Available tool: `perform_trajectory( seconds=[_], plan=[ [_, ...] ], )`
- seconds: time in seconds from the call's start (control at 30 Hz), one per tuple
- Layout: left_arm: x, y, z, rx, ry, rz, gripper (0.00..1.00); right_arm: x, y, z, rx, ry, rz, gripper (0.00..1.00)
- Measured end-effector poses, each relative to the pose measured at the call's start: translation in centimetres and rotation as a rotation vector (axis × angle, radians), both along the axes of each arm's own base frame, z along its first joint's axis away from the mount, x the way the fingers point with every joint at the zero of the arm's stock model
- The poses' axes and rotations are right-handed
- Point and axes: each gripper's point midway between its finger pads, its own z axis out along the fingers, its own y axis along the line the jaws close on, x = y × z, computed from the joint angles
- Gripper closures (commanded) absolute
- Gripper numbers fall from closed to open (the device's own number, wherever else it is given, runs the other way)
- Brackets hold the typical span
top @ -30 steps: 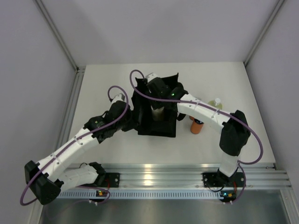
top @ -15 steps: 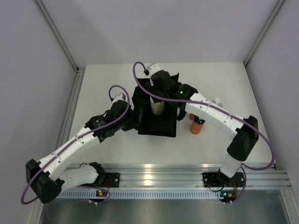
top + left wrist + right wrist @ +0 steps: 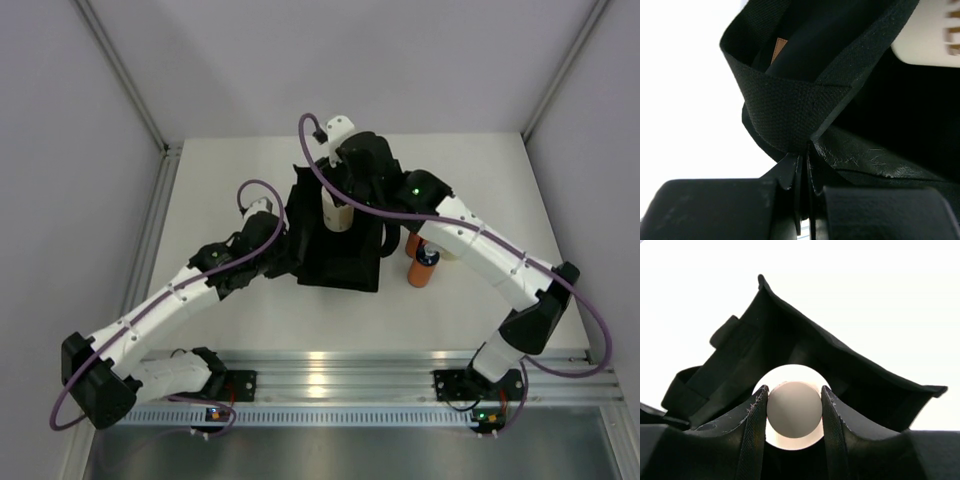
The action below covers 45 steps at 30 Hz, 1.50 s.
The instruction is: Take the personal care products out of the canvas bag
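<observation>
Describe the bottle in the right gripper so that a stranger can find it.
Find the black canvas bag in the middle of the white table. Over its open top the right gripper grips a beige bottle by its cap. Unlike the orange bottle standing beside the bag, it is pale and held up.

The canvas bag is seen in plain woven black, with a small tan tag inside. A beige bottle is shown; at the bag's 3 o'clock, an orange bottle is dark-capped. The bench is white.
</observation>
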Motion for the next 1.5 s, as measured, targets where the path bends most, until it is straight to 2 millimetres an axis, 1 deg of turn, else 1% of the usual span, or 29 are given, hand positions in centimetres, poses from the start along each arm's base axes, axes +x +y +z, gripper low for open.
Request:
perform_trajectory(
  seconds=[0.13,0.23,0.37,0.53,0.67,0.8,0.97,1.07,1.23,1.33,1.5],
  plan=[
    [0.1,0.0,-0.1,0.005,-0.001,0.004,1.0,-0.6,-0.6,1.8,0.023,-0.026,0.01,1.0],
    [0.2,0.1,-0.1,0.006,-0.002,0.006,1.0,-1.3,-1.5,3.3,0.041,-0.044,0.009,1.0],
    [0.2,0.1,0.0,0.007,-0.004,0.007,1.0,-1.9,-2.8,6.0,0.079,-0.084,-0.009,1.0],
    [0.2,0.1,0.2,0.009,-0.01,0.002,1.0,-3.0,-5.0,9.3,0.13,-0.143,-0.04,1.0],
    [0.3,0.1,0.2,0.014,-0.013,-0.004,1.0,-3.7,-6.3,11.1,0.164,-0.175,-0.057,1.0],
    [0.3,0.1,0.2,0.015,-0.014,-0.006,1.0,-3.9,-7.5,12.8,0.185,-0.208,-0.091,1.0],
    [0.2,0.1,0.2,0.016,-0.015,-0.007,1.0,-4.0,-9.4,14.0,0.191,-0.235,-0.143,1.0],
    [0.2,0.1,0.2,0.018,-0.015,-0.008,1.0,-4.1,-10.8,14.3,0.185,-0.242,-0.177,1.0],
    [0.3,0.1,0.4,0.018,-0.021,-0.015,1.0,-4.0,-13.6,14.6,0.181,-0.255,-0.25,1.0],
    [0.3,0.0,0.6,0.019,-0.026,-0.022,1.0,-4.0,-15.9,14.1,0.171,-0.259,-0.304,1.0],
    [0.4,-0.1,0.9,0.019,-0.033,-0.027,1.0,-3.9,-19.6,12.5,0.16,-0.245,-0.408,1.0]
  ],
)
